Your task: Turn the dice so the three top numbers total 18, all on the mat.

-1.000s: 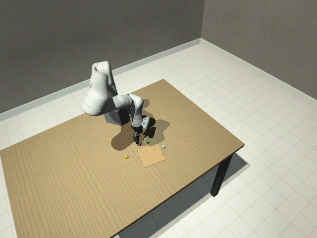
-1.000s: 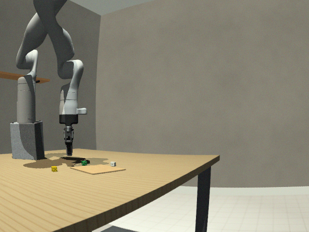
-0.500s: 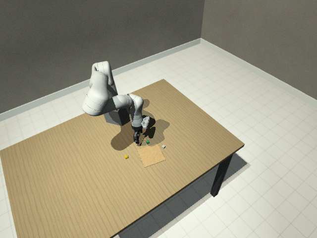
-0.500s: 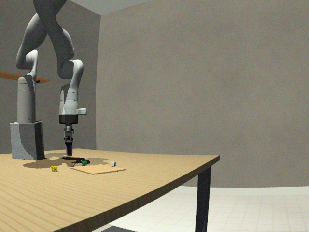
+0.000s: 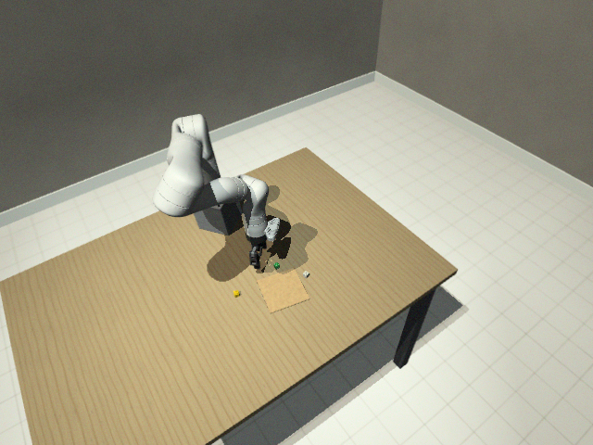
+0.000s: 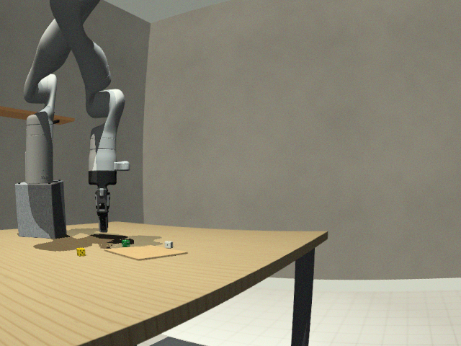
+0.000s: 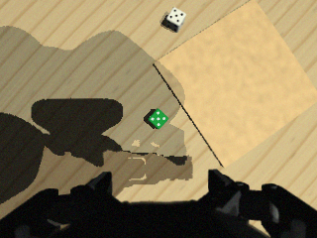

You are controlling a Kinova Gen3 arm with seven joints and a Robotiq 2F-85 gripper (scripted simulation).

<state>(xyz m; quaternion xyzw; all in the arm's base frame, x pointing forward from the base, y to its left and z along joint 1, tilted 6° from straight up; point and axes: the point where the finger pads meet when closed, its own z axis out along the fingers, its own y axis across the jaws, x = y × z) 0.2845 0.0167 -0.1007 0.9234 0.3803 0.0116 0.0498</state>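
"Where's the green die (image 7: 158,119) from your claw (image 7: 160,185)?"

"Just ahead of my spread, empty fingers, on bare table beside the mat (image 7: 238,79), five up. I'd say I must come forward and down."

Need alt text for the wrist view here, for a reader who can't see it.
A green die showing five pips lies on the wooden table, just off the near edge of a tan mat, inside the arm's shadow. A white die, also off the mat, sits near the mat's far corner. The open gripper's dark fingers frame the bottom.
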